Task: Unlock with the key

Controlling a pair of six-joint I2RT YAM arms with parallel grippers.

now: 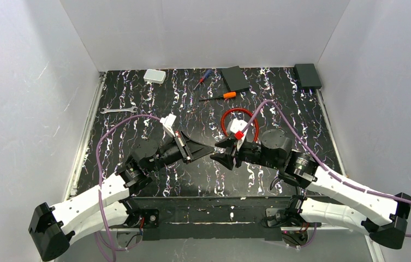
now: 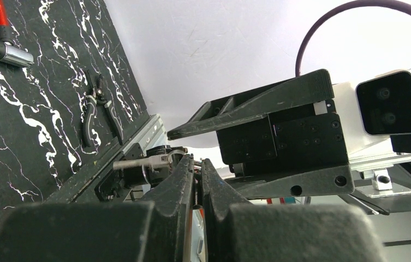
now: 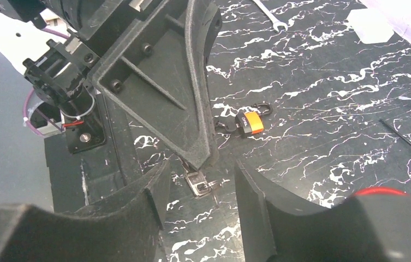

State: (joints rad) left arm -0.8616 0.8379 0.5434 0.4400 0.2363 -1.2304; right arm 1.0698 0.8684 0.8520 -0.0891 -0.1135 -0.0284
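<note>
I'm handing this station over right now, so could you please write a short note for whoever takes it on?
Left gripper: shut, a small silvery piece right at its tip; whether pinched is unclear.
Right gripper: open, empty, fingers either side of that piece.
The padlock, apparently the orange-and-black piece, lies on the table beyond, untouched.
Done: no unlocking visible. Left: unlock with the key.

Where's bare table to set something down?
Bare: right strip between red cable and table edge; left patch in front of the wrench. Crowded: back row by the orange screwdriver and black box; centre, where left hand and right hand stand close.
</note>
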